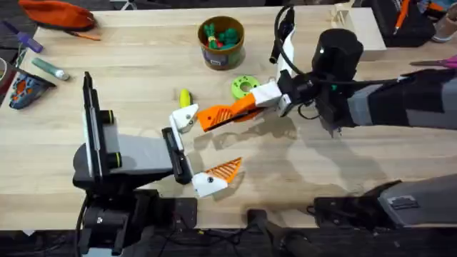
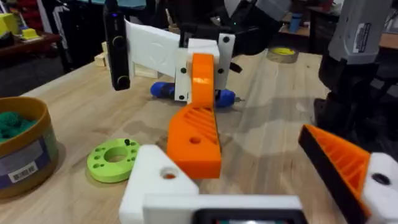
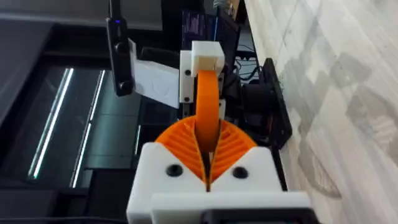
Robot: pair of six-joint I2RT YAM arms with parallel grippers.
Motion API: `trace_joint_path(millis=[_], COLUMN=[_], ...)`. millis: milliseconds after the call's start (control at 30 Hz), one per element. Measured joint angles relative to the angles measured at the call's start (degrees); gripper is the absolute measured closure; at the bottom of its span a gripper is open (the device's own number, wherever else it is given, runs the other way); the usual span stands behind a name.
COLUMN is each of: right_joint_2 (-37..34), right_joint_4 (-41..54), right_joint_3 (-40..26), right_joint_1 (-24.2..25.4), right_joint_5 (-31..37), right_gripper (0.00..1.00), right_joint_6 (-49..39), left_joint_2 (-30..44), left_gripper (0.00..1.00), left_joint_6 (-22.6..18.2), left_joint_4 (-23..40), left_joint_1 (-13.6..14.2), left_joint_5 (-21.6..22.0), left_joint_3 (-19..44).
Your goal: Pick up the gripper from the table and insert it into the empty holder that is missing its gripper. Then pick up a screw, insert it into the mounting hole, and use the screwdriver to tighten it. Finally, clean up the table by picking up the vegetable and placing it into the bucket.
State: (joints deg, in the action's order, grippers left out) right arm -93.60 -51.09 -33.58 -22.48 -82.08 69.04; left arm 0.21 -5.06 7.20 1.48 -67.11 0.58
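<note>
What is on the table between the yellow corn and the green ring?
Nothing. In the overhead view, bare wood separates the corn from the green ring; the bucket sits farther back, not between them.

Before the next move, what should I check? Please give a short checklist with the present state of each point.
1. Right tool shut on the orange fingertip: ok.
2. Empty holder open to receive it: ok.
3. Fingertip seated in the holder: not ok, its end is only at the holder's edge.
4. Screwdriver lying on the table: ok.
5. Screw located: cannot tell.
6. Corn cob in the bucket: not ok.
</note>
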Motion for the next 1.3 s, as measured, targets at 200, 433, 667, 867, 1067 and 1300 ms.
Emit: trace_joint_path(millis=[200, 433, 667, 867, 1067, 1300], right_joint_2=[0.0, 0.0, 0.0, 0.0, 0.0, 0.0], right_joint_4=[0.1, 0.1, 0.1, 0.1, -0.3, -0.3], right_joint_3=[0.0, 0.0, 0.0, 0.0, 0.0, 0.0], right_joint_1=[0.0, 0.0, -0.4, -0.6, -0.6, -0.6], right_joint_5=[0.2, 0.2, 0.9, 1.1, 1.3, 1.3], right_gripper=[0.993, 0.993, 0.993, 0.993, 0.993, 0.993], right_joint_6=[0.0, 0.0, 0.0, 0.0, 0.0, 0.0], left_joint_2=[0.0, 0.0, 0.0, 0.0, 0.0, 0.0], left_gripper=[0.015, 0.015, 0.015, 0.015, 0.015, 0.015], left_joint_6=[0.0, 0.0, 0.0, 0.0, 0.0, 0.0], left_joint_4=[0.0, 0.0, 0.0, 0.0, 0.0, 0.0], left_joint_1=[0.0, 0.0, 0.0, 0.0, 0.0, 0.0], left_joint_5=[0.0, 0.0, 0.0, 0.0, 0.0, 0.0], left_joint_3=[0.0, 0.0, 0.0, 0.0, 0.0, 0.0])
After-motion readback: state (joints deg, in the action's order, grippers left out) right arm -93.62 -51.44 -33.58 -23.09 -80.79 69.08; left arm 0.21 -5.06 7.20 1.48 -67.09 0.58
